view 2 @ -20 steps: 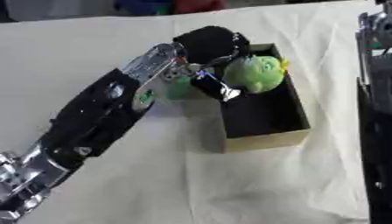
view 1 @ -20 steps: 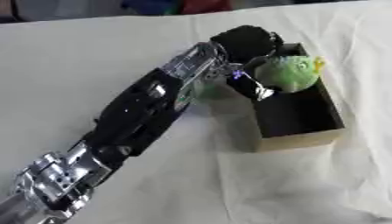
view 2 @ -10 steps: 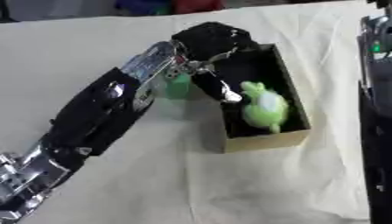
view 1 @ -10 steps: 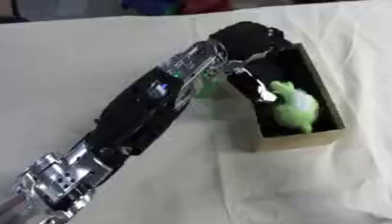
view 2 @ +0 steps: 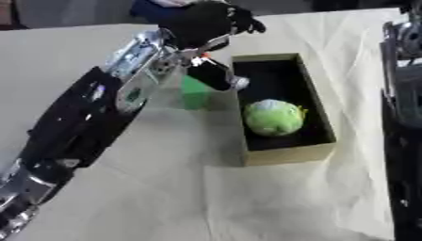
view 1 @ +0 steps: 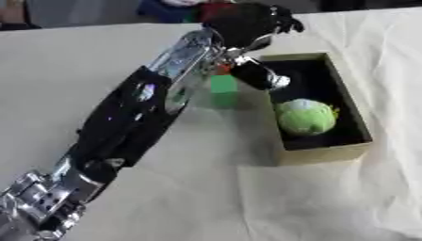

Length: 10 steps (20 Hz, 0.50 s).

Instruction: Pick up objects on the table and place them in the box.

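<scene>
Green plush toy point(view 1: 306, 116) dropped, now sits in box point(view 1: 322, 154). Left hand point(view 1: 247, 21) pulled back, fingers empty, open. Green block point(view 1: 223, 88) remains on desk point(view 1: 74, 61).

A round green plush toy point(view 1: 306, 116) sits in the near half of the black-lined open box point(view 1: 356, 113), with a green block point(view 1: 223, 89) on the cloth at the box's nine o'clock.
</scene>
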Tool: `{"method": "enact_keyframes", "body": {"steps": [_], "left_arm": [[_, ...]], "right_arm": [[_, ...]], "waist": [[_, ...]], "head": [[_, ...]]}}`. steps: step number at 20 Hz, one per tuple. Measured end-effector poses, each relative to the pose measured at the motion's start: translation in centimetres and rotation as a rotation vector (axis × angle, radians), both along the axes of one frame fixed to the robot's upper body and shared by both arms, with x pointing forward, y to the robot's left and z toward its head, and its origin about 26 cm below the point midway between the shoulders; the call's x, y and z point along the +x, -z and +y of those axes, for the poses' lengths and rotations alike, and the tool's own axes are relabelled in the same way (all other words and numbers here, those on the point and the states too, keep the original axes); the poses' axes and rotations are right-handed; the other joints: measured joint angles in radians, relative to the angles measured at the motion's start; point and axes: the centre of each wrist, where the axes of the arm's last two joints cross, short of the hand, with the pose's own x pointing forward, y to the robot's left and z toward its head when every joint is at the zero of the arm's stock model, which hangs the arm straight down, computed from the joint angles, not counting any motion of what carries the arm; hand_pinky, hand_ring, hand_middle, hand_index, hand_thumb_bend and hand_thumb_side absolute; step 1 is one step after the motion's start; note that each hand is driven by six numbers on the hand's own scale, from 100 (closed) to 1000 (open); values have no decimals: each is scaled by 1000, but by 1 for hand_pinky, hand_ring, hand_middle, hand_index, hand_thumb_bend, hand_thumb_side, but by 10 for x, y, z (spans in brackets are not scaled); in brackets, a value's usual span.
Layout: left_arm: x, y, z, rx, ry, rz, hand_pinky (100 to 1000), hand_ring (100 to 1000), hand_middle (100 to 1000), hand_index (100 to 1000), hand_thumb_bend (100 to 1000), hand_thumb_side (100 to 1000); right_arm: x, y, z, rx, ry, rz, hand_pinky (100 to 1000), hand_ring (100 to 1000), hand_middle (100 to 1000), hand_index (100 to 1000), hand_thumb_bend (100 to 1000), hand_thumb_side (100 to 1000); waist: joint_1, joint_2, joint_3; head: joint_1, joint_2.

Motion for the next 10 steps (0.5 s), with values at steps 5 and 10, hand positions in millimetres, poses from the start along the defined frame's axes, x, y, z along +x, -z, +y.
{"method": "enact_keyframes", "body": {"steps": [5,10], "left_arm": [[-3,10,22,22,-51,55,713,756,755,909,466,686],[1,23,33,53,-91,121,718,761,765,916,488,681]], "right_arm": [[1,4,-4,-5,17,10,839,782,687,791,100,1000],[1,4,-7,-6,26,11,839,781,686,790,100,1000]], "waist": [[-1,-6,23],[-3,-9,34]], "head": [[-19,6],[-24,10]]}}
